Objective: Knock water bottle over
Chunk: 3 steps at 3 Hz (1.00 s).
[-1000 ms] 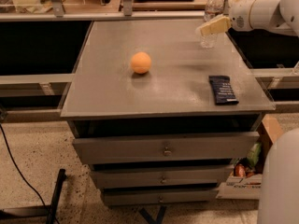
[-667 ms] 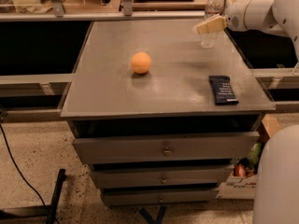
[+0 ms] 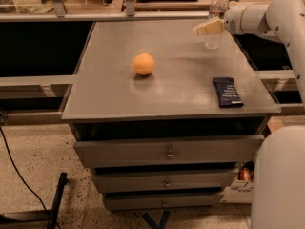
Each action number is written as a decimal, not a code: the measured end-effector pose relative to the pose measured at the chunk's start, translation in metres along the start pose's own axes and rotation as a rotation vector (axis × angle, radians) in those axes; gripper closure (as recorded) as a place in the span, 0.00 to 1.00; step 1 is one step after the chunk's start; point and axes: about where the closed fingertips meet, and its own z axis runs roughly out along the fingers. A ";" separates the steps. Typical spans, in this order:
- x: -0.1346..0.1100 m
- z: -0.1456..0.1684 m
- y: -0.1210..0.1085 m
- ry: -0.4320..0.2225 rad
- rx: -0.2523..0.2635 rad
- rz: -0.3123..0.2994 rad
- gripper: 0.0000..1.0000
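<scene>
The water bottle [image 3: 218, 6], clear ribbed plastic with a white cap, stands upright at the far right corner of the grey cabinet top [image 3: 167, 94]. My gripper [image 3: 208, 28], cream-coloured on a white arm [image 3: 267, 15] reaching in from the right, is level with the bottle's lower half. It overlaps the bottle's front, with its tip pointing left. I cannot tell whether it touches the bottle.
An orange ball [image 3: 143, 64] sits near the middle of the top. A dark blue snack bar [image 3: 227, 91] lies near the front right edge. Drawers [image 3: 169, 151] are below. Rails and shelving run behind and to both sides. My white base [image 3: 279, 180] is at lower right.
My gripper has shifted slightly left across the front of the bottle. The bottle still stands upright; ball and snack bar have not moved.
</scene>
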 end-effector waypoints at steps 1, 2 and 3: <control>0.008 0.005 -0.005 -0.018 0.004 0.035 0.18; 0.014 0.003 -0.015 -0.056 0.016 0.102 0.41; 0.017 -0.003 -0.025 -0.085 0.034 0.159 0.57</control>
